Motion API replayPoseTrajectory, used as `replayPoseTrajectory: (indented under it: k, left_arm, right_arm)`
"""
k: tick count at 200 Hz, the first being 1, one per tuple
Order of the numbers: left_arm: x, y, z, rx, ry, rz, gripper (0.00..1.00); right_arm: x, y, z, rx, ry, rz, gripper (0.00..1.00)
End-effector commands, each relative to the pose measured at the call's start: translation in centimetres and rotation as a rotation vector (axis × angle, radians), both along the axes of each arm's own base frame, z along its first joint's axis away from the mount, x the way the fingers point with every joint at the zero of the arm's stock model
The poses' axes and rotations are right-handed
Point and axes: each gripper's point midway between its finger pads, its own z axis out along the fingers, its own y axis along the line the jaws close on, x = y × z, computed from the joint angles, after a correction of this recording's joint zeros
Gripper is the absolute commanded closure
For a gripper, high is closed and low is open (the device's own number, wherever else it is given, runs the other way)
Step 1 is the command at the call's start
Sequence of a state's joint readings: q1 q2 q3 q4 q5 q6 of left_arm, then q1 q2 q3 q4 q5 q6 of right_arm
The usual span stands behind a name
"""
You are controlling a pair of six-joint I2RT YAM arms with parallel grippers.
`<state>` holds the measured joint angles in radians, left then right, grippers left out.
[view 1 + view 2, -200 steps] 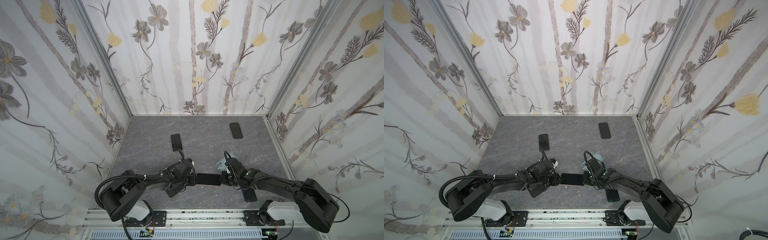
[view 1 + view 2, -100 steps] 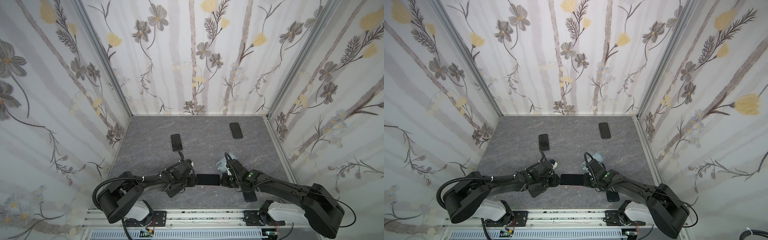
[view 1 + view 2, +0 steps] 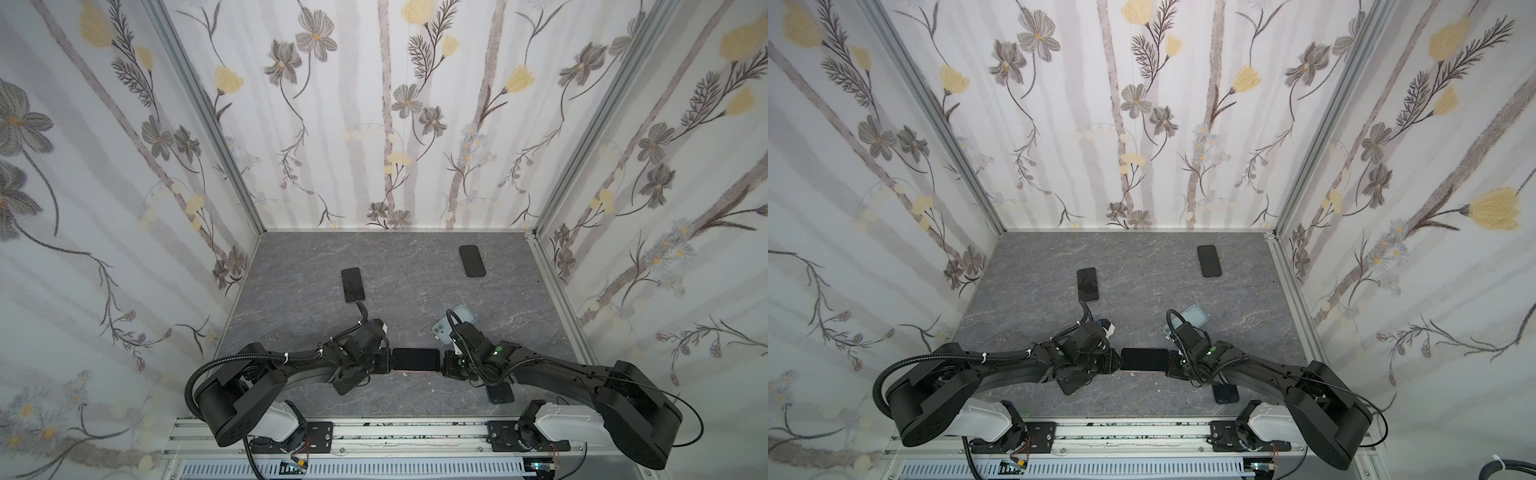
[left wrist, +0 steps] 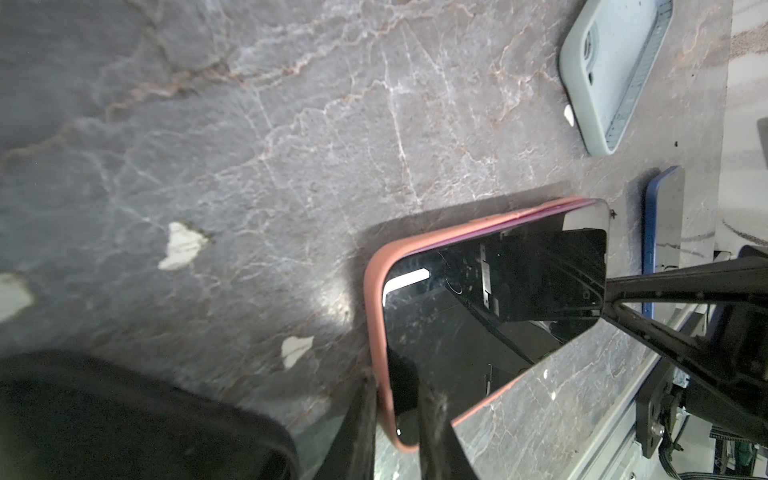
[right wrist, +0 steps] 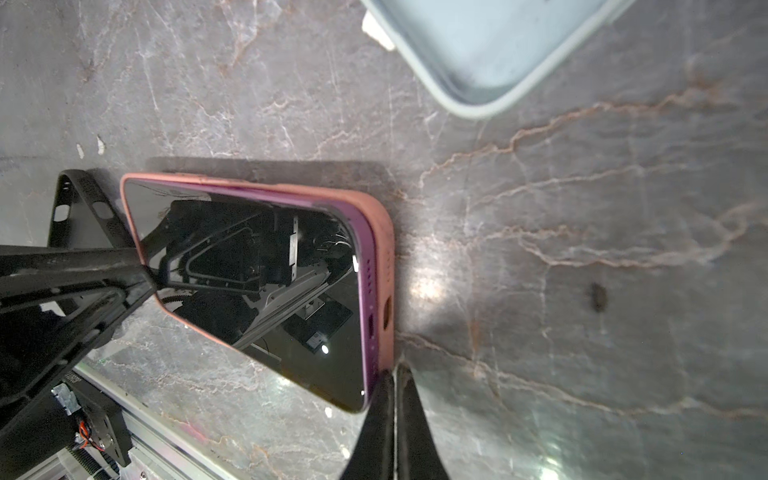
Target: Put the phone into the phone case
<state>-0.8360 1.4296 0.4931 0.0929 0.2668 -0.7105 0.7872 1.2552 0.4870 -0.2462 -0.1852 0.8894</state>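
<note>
Left gripper (image 3: 384,362): nearly closed, pinching the short end of the phone case (image 4: 374,291), one finger lying on the screen.
Right gripper (image 5: 392,376): fingers pressed together, holding nothing, tips touching the case's opposite end at a corner.
Phone (image 3: 415,359): screen up in the salmon case, lower middle of both top views, between the grippers; its purple edge shows above the rim by the right gripper.
Nearby: pale green case (image 3: 466,314) up-right of it; blue phone (image 3: 500,397) lower right.
Farther: dark phone (image 3: 353,284) and second dark phone (image 3: 472,260), mid-frame, well apart.

Blk-screen phone (image 4: 490,316) in pink case (image 4: 376,291), L fingers (image 4: 401,382) on one short end; grey case (image 4: 598,83), blue phone (image 4: 665,216) nearby.
</note>
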Motion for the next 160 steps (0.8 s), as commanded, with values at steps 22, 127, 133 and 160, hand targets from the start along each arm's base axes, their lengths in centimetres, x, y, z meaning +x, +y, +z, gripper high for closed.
replayPoseTrajectory:
  k: [22, 127, 133, 160]
  left_arm:
    - [-0.5, 0.7, -0.6, 0.034, 0.025, 0.005, 0.78]
    - [-0.5, 0.7, -0.6, 0.035, 0.026, 0.005, 0.78]
    - [-0.6, 0.7, -0.7, 0.037, 0.028, 0.003, 0.79]
    - [-0.4, 0.5, -0.6, 0.034, 0.025, 0.001, 0.79]
  right_arm:
    - [0.9, 0.1, 1.8, 0.020, -0.056, -0.028, 0.93]
    - [0.4, 0.4, 0.6, -0.001, -0.006, 0.004, 0.90]
    - [0.4, 0.4, 0.6, -0.001, -0.005, 0.006, 0.90]
    - [0.2, 0.3, 0.1, -0.016, 0.013, 0.010, 0.91]
